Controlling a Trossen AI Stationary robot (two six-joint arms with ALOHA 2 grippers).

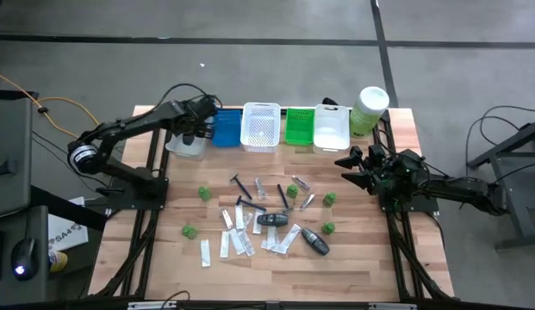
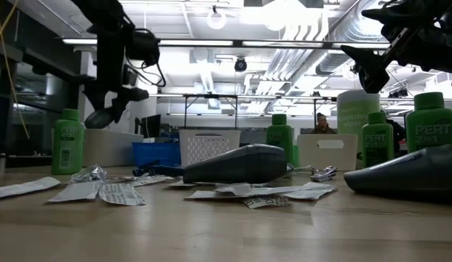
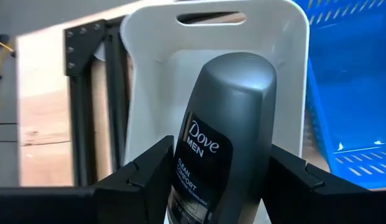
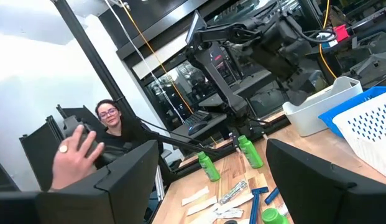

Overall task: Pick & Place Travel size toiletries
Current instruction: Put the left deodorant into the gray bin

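While most of the little things are waiting on the table [image 1: 353, 267], the left gripper [image 3: 220, 171] is holding a dark grey oval bottle [image 3: 227, 137] between its two fingers, right above the clear basket [image 1: 186, 145] at the left end of the row. From the arm's own camera the bottle hangs over the white inside of that basket, so I think it is about to be dropped in. It has not been let go yet. The right gripper [image 1: 355, 168] hangs in the air near the right side of the table, close to the big pale-green can [image 1: 369, 108], and its fingers are spread wide with nothing in them. A lot is left to do. Two more grey oval bottles [image 1: 315, 242] lie near the middle of the table, with small green bottles [image 1: 204, 194] dotted around them. Thin razors [image 1: 239, 182], flat white packets [image 1: 205, 251] and small silvery tubes [image 1: 307, 201] lie mixed together there too. I can see a pale thing or two inside the white mesh basket [image 1: 260, 126], but I cannot tell what they are. So the job looks like it is just near its start.
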